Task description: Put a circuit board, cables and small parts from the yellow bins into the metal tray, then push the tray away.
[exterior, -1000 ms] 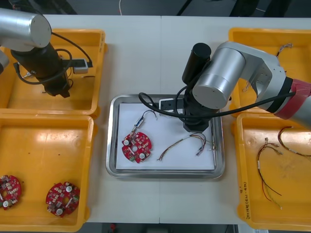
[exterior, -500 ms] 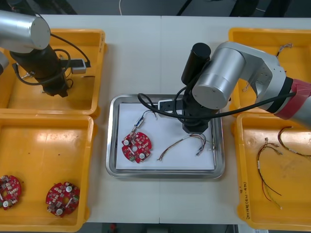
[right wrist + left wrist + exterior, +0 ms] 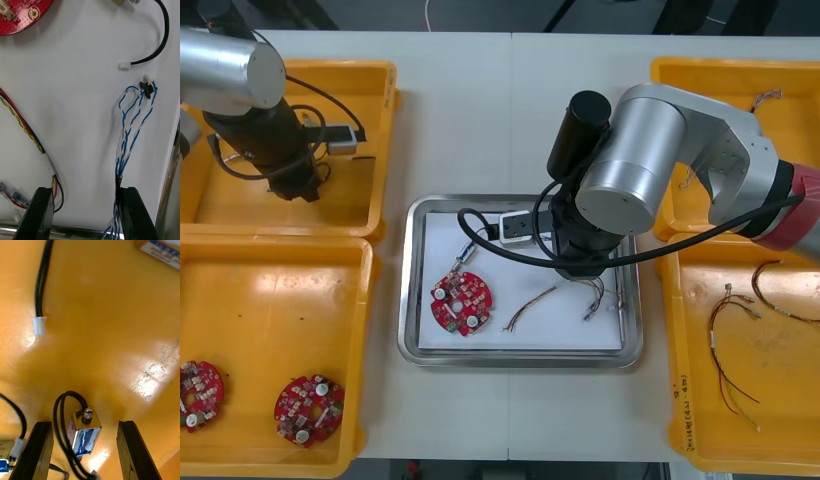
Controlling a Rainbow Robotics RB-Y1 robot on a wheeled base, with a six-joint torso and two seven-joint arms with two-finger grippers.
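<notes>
**Both grippers spread wide: one over the tray, one in a bin**

Right gripper (image 3: 86, 189): hangs over the tray (image 3: 410, 290), above the right part of its white inside. Fingers (image 3: 41, 213) wide apart, pinching nothing. Just beside one finger, a blue and white cable (image 3: 133, 120), twisted and looped, with a small black and white plug at its far end. Just beside the other finger, a red and yellow cable (image 3: 22, 127), lying in a long curve. Farther from the fingers, a thin black cable (image 3: 163, 33) with a white plug at its tip.

Seen from above: a round red board (image 3: 461, 303), flat in the left half of the tray. Cables to its right, near it, all loose on the white.

Left gripper (image 3: 84, 423): over the floor of the far left bin (image 3: 387, 140). Fingers spread wide here too, gripping nothing. Between them, on the bin floor, a small metal part (image 3: 85, 435), shiny, touching neither finger. Beside it, a black wire (image 3: 56, 420) bent into a loop. Farther off on the same floor, a black lead (image 3: 39, 285) with a white plug.

Near left bin (image 3: 365, 350): two more boards (image 3: 309, 409), side by side at the near edge.

Near right bin (image 3: 672, 350): a few loose cables (image 3: 735, 350), thin and curly.

Far right bin (image 3: 660, 75): partly hidden by the right arm, with a thin cable end (image 3: 765, 100) near its far rim.

All four bins and the tray on a light table (image 3: 480, 100), tray in the middle between the bins.
</notes>
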